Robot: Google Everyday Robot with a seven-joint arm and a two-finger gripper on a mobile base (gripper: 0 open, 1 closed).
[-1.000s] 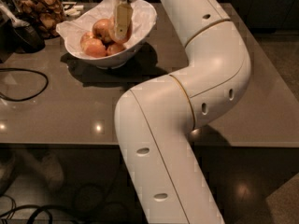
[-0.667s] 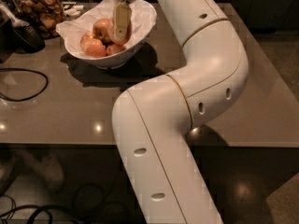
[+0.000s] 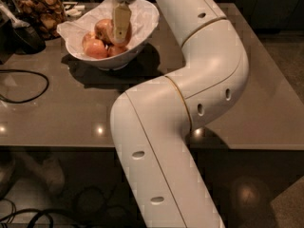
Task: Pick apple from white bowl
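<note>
1. Far left: the glass jar [image 3: 37,9] of brown snacks sits at about 10 o'clock from the bowl. The black cable [image 3: 28,87] loops on the table [image 3: 52,122] at about 8 o'clock. Neither has moved since a second ago.
2. The white bowl [image 3: 113,61] sits where it was, paper lining undisturbed.
3. The apple [image 3: 102,30] lies at about 11 o'clock in the bowl's hollow, not lifted. The three other apples are at 8 o'clock [image 3: 94,49], 7 o'clock [image 3: 116,50] and 5 o'clock. All four match the earlier frames, with none rolled or nudged.
4. The gripper [image 3: 119,37] reaches down into the bowl from 12 o'clock and sits against the apple's 3 o'clock side. Its height and spot look nearly the same as before. It is shut, but I cannot tell whether it has hold of anything.
5. The arm [image 3: 213,75] shows the only change I can log: its lower link has eased slightly toward 9 o'clock, and the wrist end did too.
6. My read: the descent is over and I am at the grasp step. With the fruit unmoved, the pick is not yet made. The next move needs a confirmed grip, then a straight lift clear of the rim and the neighbouring fruit.
</note>
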